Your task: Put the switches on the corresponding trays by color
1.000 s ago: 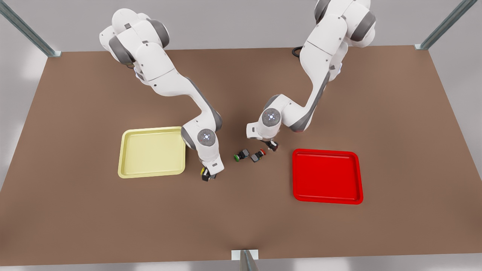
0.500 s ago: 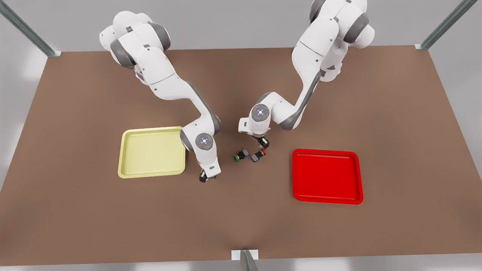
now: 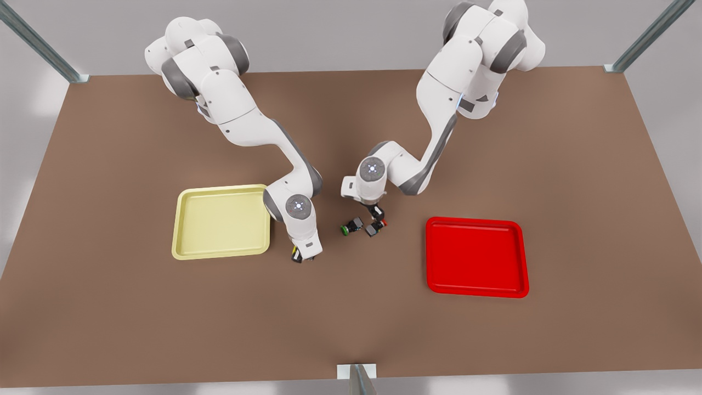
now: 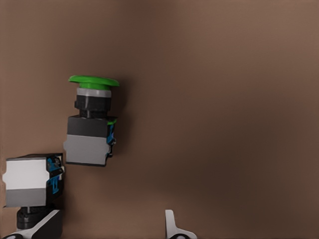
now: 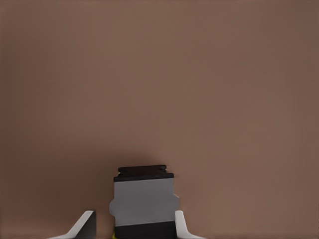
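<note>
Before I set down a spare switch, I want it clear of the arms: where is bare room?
Both the yellow tray and the red tray are bare inside, as is the brown table nearer the camera. It is crowded between the trays: green switch, red switch and both grippers.

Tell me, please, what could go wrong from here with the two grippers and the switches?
1. The left gripper is open, but the red switch lies by one finger, not centred; closing may push it away.
2. The green switch lies close beside the red one and could be knocked.
3. The right gripper is at the yellow switch beside the yellow tray; a low carry might catch the rim.
</note>
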Action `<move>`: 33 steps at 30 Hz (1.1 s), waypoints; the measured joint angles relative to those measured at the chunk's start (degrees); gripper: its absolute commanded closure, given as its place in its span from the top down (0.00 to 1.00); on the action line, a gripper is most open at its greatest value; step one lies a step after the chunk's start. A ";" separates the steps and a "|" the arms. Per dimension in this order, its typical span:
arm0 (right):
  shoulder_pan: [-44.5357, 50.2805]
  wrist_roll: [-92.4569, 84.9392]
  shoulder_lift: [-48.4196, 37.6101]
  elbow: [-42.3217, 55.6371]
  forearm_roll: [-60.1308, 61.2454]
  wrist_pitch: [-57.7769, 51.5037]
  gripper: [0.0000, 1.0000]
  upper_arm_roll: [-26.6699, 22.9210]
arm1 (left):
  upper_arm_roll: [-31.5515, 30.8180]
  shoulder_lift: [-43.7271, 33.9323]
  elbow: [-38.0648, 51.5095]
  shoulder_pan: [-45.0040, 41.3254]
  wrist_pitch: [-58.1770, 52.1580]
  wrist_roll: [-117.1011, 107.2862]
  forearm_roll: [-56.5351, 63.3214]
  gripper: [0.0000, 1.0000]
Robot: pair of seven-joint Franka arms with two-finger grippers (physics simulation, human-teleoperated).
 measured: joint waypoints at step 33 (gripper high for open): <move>-1.12 -27.44 -2.21 -0.07 8.42 -5.30 0.54 0.15 | 4.57 -2.74 1.90 0.69 -2.00 9.06 2.23 0.99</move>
